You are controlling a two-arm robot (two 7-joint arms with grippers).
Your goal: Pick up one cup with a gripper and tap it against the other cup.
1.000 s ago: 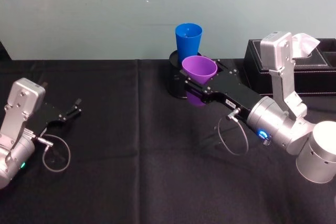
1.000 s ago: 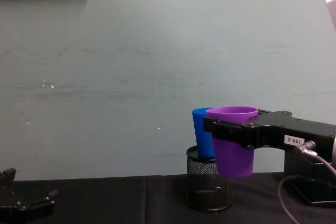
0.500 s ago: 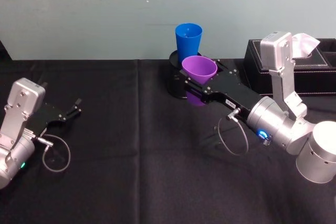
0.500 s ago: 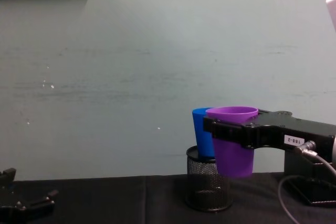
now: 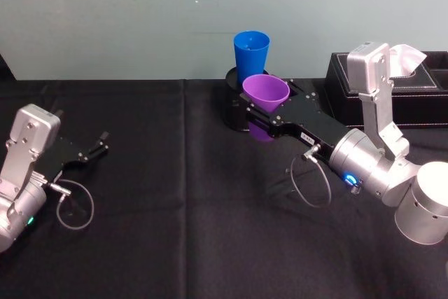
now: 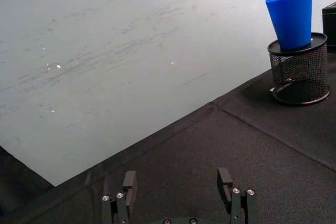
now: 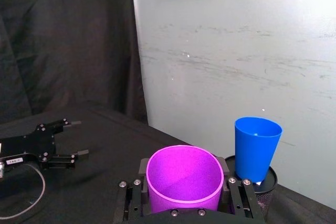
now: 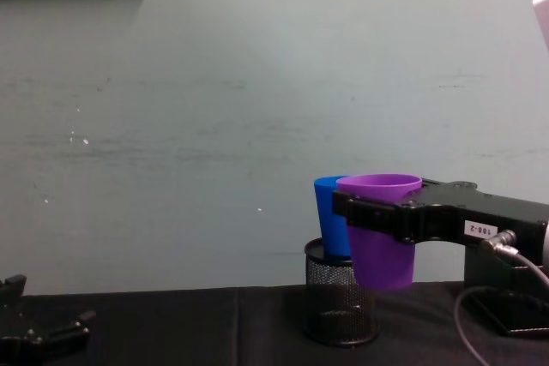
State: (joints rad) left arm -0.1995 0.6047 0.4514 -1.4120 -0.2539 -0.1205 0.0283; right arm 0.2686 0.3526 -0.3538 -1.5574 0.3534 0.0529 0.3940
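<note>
My right gripper (image 5: pixel 264 112) (image 8: pixel 377 212) (image 7: pixel 185 186) is shut on the purple cup (image 5: pixel 265 96) (image 8: pixel 381 236) (image 7: pixel 185 181), holding it upright above the table. The blue cup (image 5: pixel 251 53) (image 8: pixel 329 216) (image 7: pixel 255 147) (image 6: pixel 291 15) stands upright on top of a black mesh pen holder (image 5: pixel 235 108) (image 8: pixel 341 304) (image 6: pixel 300 69) just behind the purple one. From the chest the two cups overlap; whether they touch I cannot tell. My left gripper (image 5: pixel 93 149) (image 6: pixel 177 187) rests open low at the table's left, far from both cups.
A black box (image 5: pixel 413 99) with white tissue sticking out stands at the back right, behind my right arm. The black tablecloth (image 5: pixel 182 208) runs to a pale green wall. A loose cable loop (image 5: pixel 311 185) hangs from the right wrist.
</note>
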